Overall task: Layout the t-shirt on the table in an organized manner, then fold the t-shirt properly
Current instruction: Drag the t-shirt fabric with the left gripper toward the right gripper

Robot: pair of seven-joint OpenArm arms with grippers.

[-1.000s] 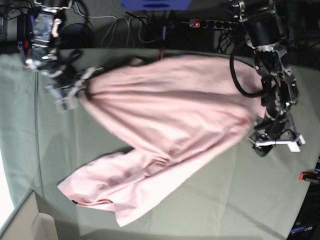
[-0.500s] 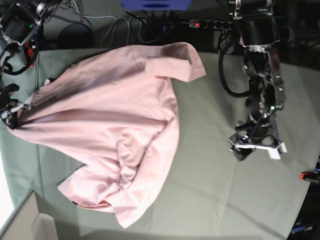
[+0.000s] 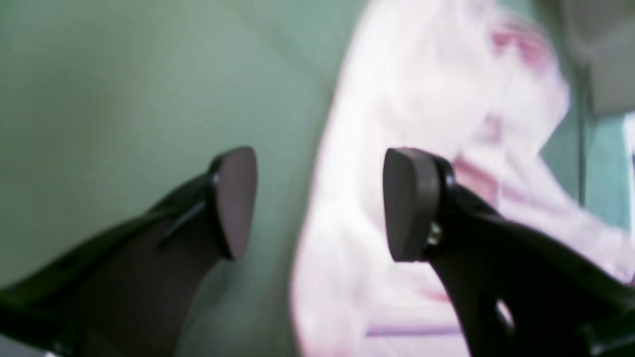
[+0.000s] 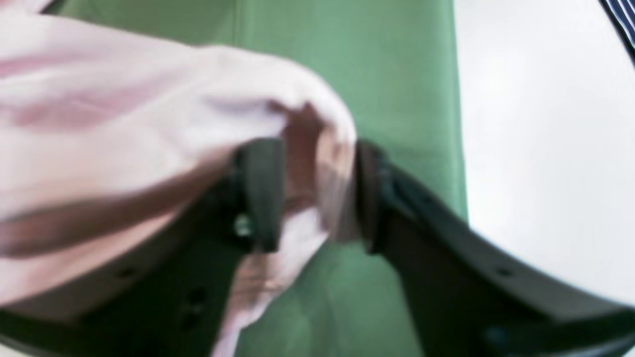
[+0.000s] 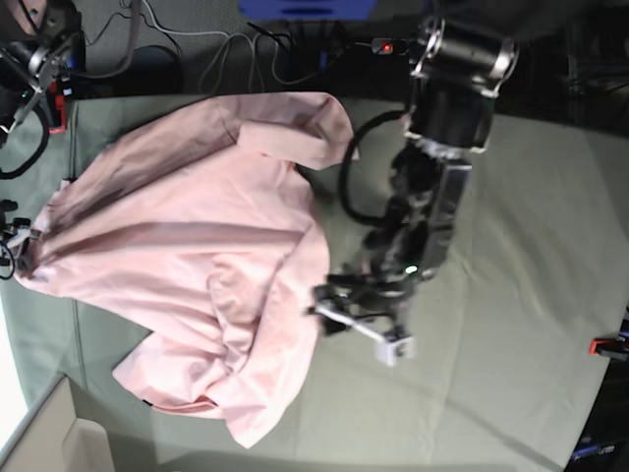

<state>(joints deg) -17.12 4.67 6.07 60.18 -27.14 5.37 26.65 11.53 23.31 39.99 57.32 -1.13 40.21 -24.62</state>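
Observation:
The light pink t-shirt lies rumpled over the left half of the table, with folds bunched toward the front. My left gripper hangs open just right of the shirt's edge. In the left wrist view the left gripper holds nothing, and the t-shirt lies beyond its fingers on the table. My right gripper is at the table's far left edge. In the right wrist view the right gripper has its jaws apart, with a loose fold of the t-shirt between them.
A pale box sits off the front left corner. A power strip and cables run behind the table. A red clamp marks the right edge. Bright floor shows past the table's edge beside the right gripper.
The right arm dragged the shirt leftward to the table's left edge and its jaws have parted. The left arm swung from the right side to the middle, beside the shirt.

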